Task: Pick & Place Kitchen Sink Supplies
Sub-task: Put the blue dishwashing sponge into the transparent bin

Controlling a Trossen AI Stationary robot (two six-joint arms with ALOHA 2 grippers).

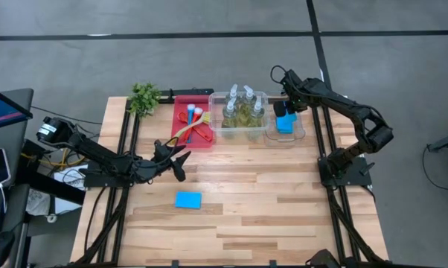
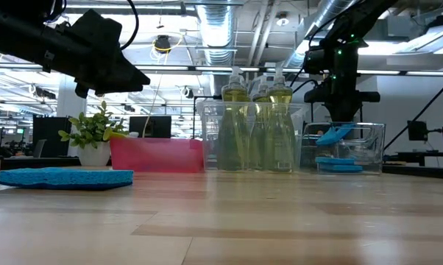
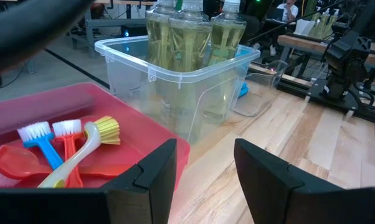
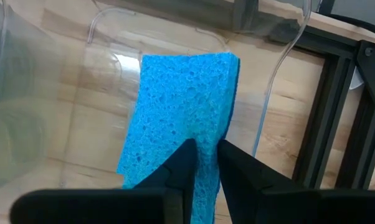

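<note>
Blue porous rectangular sponge [image 4: 184, 99] pinched edge-on by right gripper [image 4: 203, 163] above small clear plastic bin [image 1: 298, 131]; could snag rim and tip out. Left gripper [image 3: 203, 171] open, empty, beside red tray [image 3: 106, 102].

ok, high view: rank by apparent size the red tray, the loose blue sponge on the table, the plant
1. red tray
2. plant
3. loose blue sponge

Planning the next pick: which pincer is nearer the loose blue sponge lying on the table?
Left. The left pincer hangs just beyond the sponge, near the red tray. The right pincer is far off over the small clear bin.
</note>
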